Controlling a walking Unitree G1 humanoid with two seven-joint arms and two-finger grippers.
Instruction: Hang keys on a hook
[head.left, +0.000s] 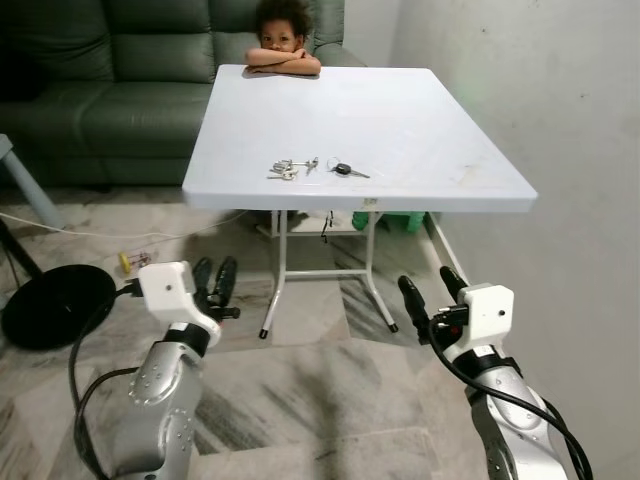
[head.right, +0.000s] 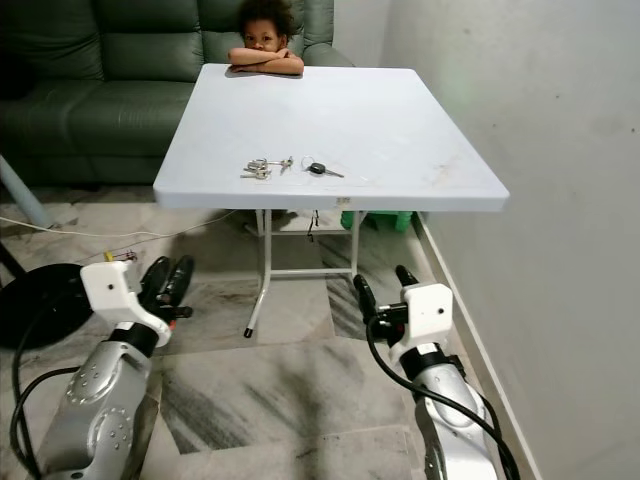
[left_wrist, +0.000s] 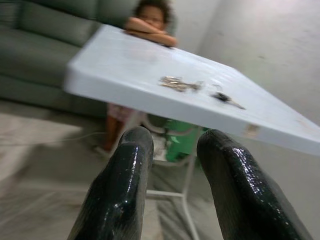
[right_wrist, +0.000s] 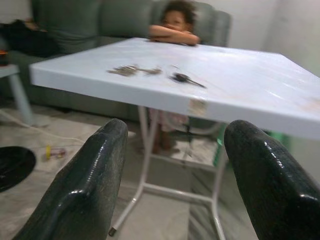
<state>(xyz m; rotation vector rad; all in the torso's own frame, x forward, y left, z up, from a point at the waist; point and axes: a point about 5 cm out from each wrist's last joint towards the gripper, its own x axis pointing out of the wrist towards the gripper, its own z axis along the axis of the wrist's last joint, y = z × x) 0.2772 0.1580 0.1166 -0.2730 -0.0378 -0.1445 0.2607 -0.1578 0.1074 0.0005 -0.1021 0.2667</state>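
Observation:
A bunch of silver keys (head.left: 285, 169) lies near the front edge of the white folding table (head.left: 420, 120). Just to its right is a black-headed key on a ring (head.left: 343, 169). Both arms are held low in front of the table, a little above the level of its top. My left gripper (head.left: 215, 280) is open by a narrow gap and holds nothing. My right gripper (head.left: 430, 292) is open wide and also holds nothing. Along the left fingers (left_wrist: 125, 170) the silver keys (left_wrist: 177, 84) and the black key (left_wrist: 225, 97) lie ahead and a little lower down.
A person (head.left: 283, 45) leans with folded arms on the table's far edge, in front of a dark green sofa (head.left: 110, 90). A bare wall (head.left: 560, 110) runs along the right. A black round base (head.left: 50, 305) and cables lie on the floor at left.

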